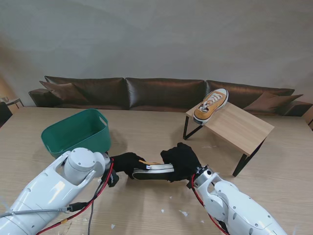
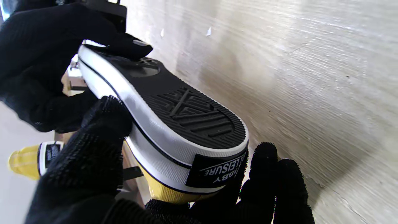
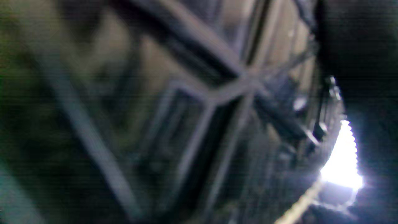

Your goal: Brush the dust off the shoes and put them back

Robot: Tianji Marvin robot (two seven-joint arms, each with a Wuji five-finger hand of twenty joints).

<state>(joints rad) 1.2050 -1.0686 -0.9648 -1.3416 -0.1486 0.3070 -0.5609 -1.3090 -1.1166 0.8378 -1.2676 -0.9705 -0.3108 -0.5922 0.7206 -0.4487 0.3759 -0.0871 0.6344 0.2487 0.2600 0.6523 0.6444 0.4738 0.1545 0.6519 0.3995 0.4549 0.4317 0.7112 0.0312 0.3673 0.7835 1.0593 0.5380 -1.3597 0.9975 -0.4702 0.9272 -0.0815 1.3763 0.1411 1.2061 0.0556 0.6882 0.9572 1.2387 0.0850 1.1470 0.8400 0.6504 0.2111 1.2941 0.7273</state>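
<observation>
1. Sneaker (image 1: 155, 170), yellow canvas with a white sidewall and black sole, sits low in the centre of the stand view, held on its side just over the desk (image 1: 146, 132) between two black-gloved hands.
2. Left robot hand (image 1: 128, 163) grips the heel end; in the left wrist view its fingers (image 2: 102, 124) press the white sidewall and others curl under the heel, beside a black label reading "LEISURE".
3. Right robot hand (image 1: 182, 160) clasps the toe end, fingers wrapped over the upper and sole; the left wrist view shows it at upper left (image 2: 40, 62), a fingertip on the black tread.
4. Right wrist camera is pressed too close to read: a blurred dark pattern fills the frame, with a bright gap at lower right.
5. Second sneaker (image 1: 211, 105), its mate, rests tilted on a small sloping wooden rack (image 1: 239, 128) with black legs, at right of centre in the stand view.
6. Green plastic basket (image 1: 77, 132) stands at left of centre on the desk.
7. White scraps (image 1: 183, 213) dot the desk at the bottom of the frame.
8. Brown leather sofa (image 1: 161, 93) lines the far edge, across the middle of the frame.
</observation>
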